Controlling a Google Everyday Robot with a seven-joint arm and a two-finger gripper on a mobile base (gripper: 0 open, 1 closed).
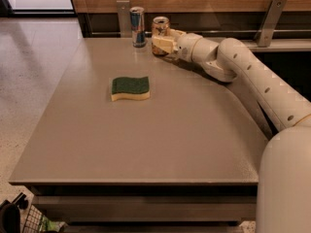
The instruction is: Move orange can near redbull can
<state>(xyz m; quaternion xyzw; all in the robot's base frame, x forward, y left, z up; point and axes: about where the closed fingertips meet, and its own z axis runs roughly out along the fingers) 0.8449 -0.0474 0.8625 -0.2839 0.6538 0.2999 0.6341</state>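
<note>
The orange can stands upright at the far edge of the grey table, just right of the redbull can, a tall slim blue and silver can. A small gap separates the two cans. My gripper reaches in from the right and sits around the lower part of the orange can, hiding part of its lower half. The can's silver top and upper label show above the gripper.
A green and yellow sponge lies on the table left of centre, well in front of the cans. A low wall with metal brackets runs behind the table's far edge. My white arm crosses the table's right side.
</note>
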